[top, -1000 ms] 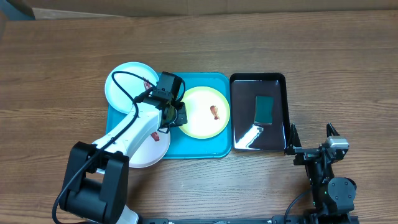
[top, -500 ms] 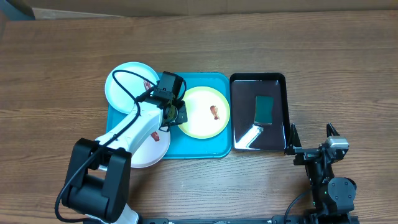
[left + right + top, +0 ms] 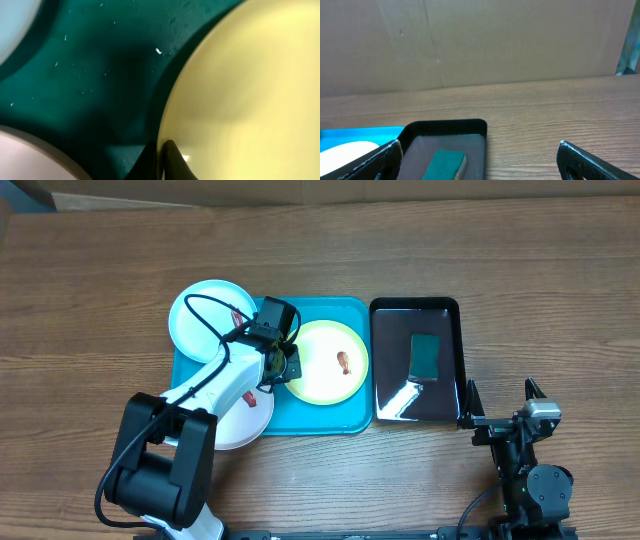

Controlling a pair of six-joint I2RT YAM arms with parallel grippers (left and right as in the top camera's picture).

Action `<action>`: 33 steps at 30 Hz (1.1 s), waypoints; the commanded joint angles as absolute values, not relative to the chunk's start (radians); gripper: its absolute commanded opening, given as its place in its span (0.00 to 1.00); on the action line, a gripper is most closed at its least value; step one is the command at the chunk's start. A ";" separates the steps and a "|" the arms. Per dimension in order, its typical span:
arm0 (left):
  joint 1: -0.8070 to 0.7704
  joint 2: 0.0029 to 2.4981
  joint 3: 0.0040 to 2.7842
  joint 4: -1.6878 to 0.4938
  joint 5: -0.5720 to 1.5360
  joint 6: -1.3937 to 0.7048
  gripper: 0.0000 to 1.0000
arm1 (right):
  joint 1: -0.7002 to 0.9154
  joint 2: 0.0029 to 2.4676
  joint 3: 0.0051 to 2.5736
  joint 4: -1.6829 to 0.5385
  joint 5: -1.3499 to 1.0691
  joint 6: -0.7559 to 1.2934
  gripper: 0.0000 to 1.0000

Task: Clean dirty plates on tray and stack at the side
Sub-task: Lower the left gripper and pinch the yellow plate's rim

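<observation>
The left gripper [image 3: 281, 364] hangs over the tray [image 3: 320, 418] at the 9 o'clock rim of the yellow-green plate [image 3: 322, 380], which lies toward its 3 o'clock; one finger [image 3: 170, 160] touches that rim, grip I cannot tell. The right gripper [image 3: 500, 402], spread wide, is parked well apart. Against a second ago, little has shifted

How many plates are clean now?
None yet. The blue plate, white plate and yellow plate each show a food bit, and none is stacked. In hand: the left gripper is at the yellow plate's rim on the tray; its grip is unclear. Left: clean all three, stack them aside. The sponge lies in the black tray; the right gripper is open.
</observation>
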State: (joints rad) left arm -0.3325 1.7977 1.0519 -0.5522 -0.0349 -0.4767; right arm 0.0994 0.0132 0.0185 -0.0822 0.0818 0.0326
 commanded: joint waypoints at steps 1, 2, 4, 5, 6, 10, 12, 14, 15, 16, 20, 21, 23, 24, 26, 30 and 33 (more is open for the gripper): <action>-0.334 1.811 1.069 -0.548 -0.052 -0.487 0.04 | 0.096 0.007 0.008 -0.077 0.080 0.029 1.00; -0.334 1.811 1.069 -0.548 -0.052 -0.487 0.04 | 0.096 0.007 0.008 -0.077 0.080 0.029 1.00; -0.334 1.811 1.069 -0.548 -0.052 -0.487 0.04 | 0.096 0.007 0.008 -0.077 0.080 0.029 1.00; -0.334 1.811 1.069 -0.548 -0.052 -0.487 0.04 | 0.096 0.007 0.008 -0.077 0.080 0.029 1.00; -0.334 1.812 1.069 -0.548 -0.052 -0.487 0.04 | 0.096 0.007 0.008 -0.077 0.080 0.029 1.00; -0.334 1.811 1.069 -0.548 -0.052 -0.487 0.04 | 0.096 0.007 0.008 -0.077 0.080 0.029 1.00; -0.334 1.811 1.069 -0.548 -0.052 -0.487 0.04 | 0.096 0.007 0.008 -0.077 0.080 0.029 1.00; -0.334 1.811 1.069 -0.548 -0.052 -0.487 0.04 | 0.096 0.007 0.008 -0.077 0.080 0.029 1.00; -0.334 1.812 1.069 -0.548 -0.052 -0.487 0.04 | 0.096 0.007 0.008 -0.077 0.080 0.029 1.00; -0.334 1.812 1.069 -0.548 -0.052 -0.487 0.04 | 0.096 0.007 0.008 -0.077 0.080 0.029 1.00; -0.334 1.811 1.070 -0.558 -0.052 -0.487 0.04 | 0.096 0.007 0.008 -0.077 0.080 0.029 1.00; -0.334 1.811 1.070 -0.564 -0.052 -0.487 0.04 | 0.096 0.007 0.008 -0.077 0.080 0.029 1.00; -0.333 1.810 1.072 -0.571 -0.054 -0.486 0.04 | 0.096 0.007 0.008 -0.077 0.080 0.029 1.00; -0.333 1.810 1.072 -0.572 -0.056 -0.485 0.04 | 0.096 0.007 0.008 -0.077 0.080 0.029 1.00; -0.333 1.810 1.072 -0.572 -0.056 -0.482 0.04 | 0.096 0.007 0.008 -0.077 0.080 0.029 1.00; -0.333 1.810 1.072 -0.572 -0.056 -0.482 0.04 | 0.096 0.007 0.008 -0.077 0.080 0.029 1.00; -0.333 1.808 1.073 -0.572 -0.056 -0.482 0.04 | 0.096 0.007 0.008 -0.077 0.080 0.029 1.00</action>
State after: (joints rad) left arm -0.3325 1.7977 1.0565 -0.5613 -0.0349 -0.4770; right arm 0.0998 0.0128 0.0185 -0.0818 0.0822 0.0322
